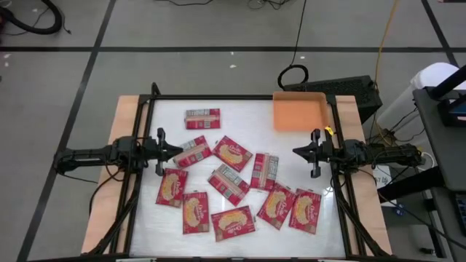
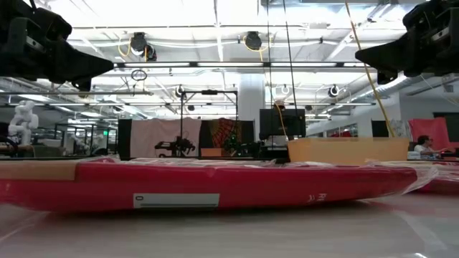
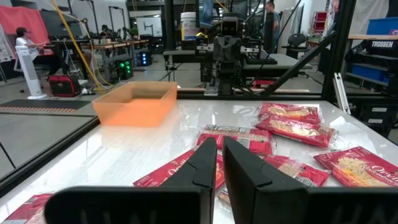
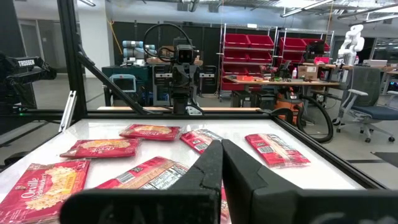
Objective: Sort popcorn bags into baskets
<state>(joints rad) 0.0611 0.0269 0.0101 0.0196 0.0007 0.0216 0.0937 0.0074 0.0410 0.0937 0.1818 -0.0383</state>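
Note:
Several red popcorn bags (image 1: 231, 153) lie flat and scattered over the white table top, some with the popcorn picture up, others such as the far one (image 1: 202, 118) with the grey-white panel up. The orange tray (image 1: 298, 111) sits empty at the far right corner. My left gripper (image 1: 180, 151) hovers shut at the table's left side, pointing right, its tip above the edge of a bag (image 1: 193, 151). My right gripper (image 1: 295, 151) hovers shut at the right side, pointing left. In the low view both hang well above the bags (image 2: 215, 186).
A dark metal frame (image 1: 240, 97) borders the table top on its far, left and right sides. Bare white surface lies between the far bag and the tray, and along the far edge. The room beyond holds benches, shelves and a seated person (image 3: 25, 37).

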